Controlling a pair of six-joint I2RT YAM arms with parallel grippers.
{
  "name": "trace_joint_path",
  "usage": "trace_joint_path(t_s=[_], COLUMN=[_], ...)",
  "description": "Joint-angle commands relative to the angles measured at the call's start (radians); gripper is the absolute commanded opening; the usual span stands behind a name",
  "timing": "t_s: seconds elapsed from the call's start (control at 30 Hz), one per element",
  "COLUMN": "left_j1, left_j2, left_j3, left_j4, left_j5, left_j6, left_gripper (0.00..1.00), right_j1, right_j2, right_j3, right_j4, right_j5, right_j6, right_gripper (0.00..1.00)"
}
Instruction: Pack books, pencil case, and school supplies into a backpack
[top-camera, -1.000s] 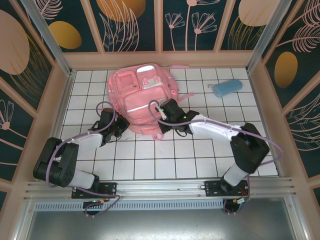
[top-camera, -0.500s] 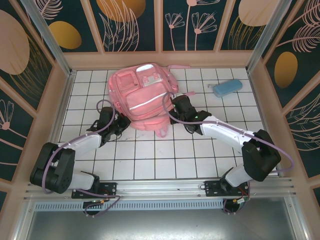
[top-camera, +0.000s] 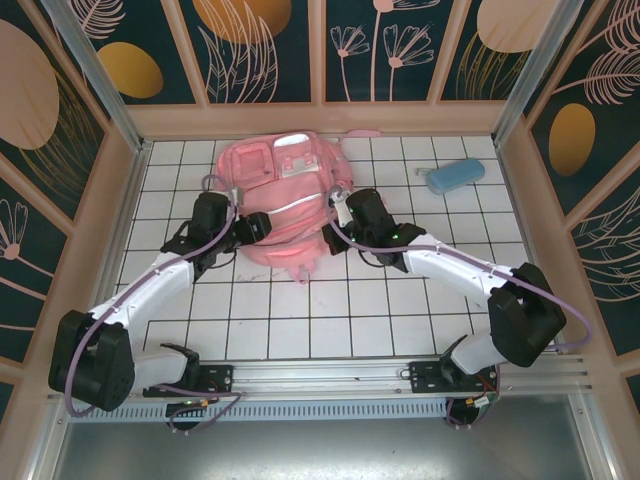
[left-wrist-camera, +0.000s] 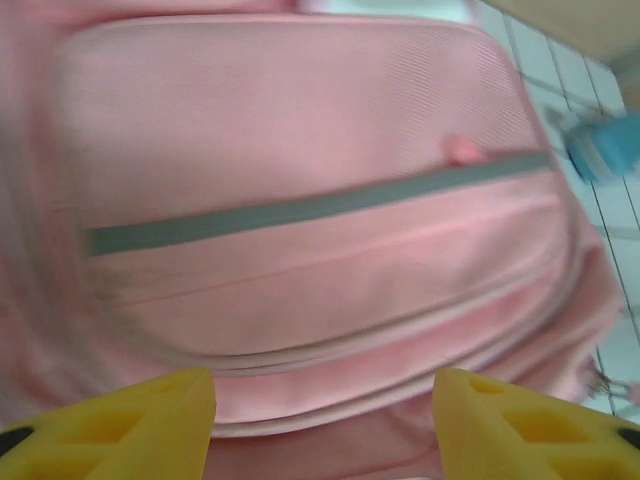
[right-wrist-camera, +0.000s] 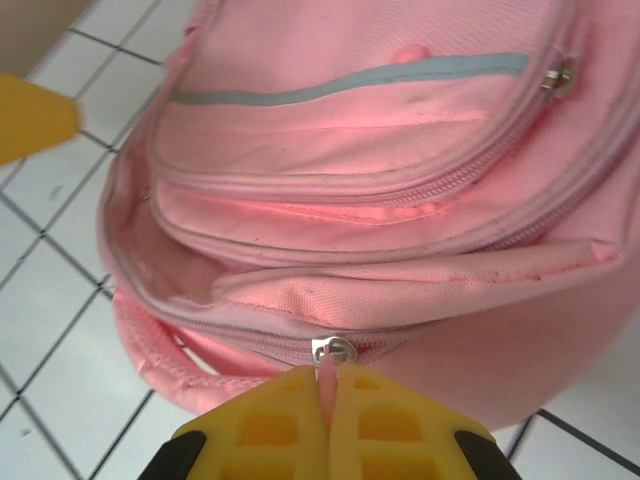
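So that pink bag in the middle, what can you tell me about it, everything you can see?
The backpack is soft pink fabric. It lies flat, front side up, on the white tiled table. It has zipped front pockets crossed by a pale reflective strip, and a strap trails at its far end. The right hand pinches the pink zipper tab at its near end. The left hand is open just beside the bag; whether it touches is unclear.
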Motion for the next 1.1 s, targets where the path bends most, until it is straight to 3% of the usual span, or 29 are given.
trace_joint_path(t_s=[0.0,0.17,0.33,0.63,0.77,0.97,1.07], left_j1=[-0.038,-0.064,-0.128,-0.156,-0.159,-0.160,-0.161], left_j2=[0.003,0.064,0.225,0.216,0.268,0.318,0.351], left_j3=[0.039,0.105,0.242,0.210,0.230,0.257,0.273], left_j4=[-0.038,-0.002,-0.171,-0.092,-0.137,-0.203,-0.212], left_j5=[0.086,0.237,0.197,0.250,0.209,0.318,0.272], left_j6=[0.232,0.335,0.518,0.645,0.707,0.791,0.796], left_gripper=[0.61,0.63,0.60,0.60,0.53,0.50,0.36], right_j1=[0.008,-0.003,-0.016,-0.058,-0.064,-0.069,-0.070], right_j2=[-0.019,-0.022,-0.028,-0.055,-0.066,-0.068,-0.078], right_j3=[0.050,0.040,0.018,-0.031,-0.039,-0.035,-0.037], right_j4=[0.128,0.134,0.163,0.197,0.202,0.191,0.181], right_j5=[-0.104,-0.128,-0.145,-0.162,-0.173,-0.169,-0.140], right_j6=[-0.005,0.010,0.033,0.066,0.065,0.062,0.058], right_gripper=[0.00,0.00,0.00,0.00,0.00,0.00,0.00])
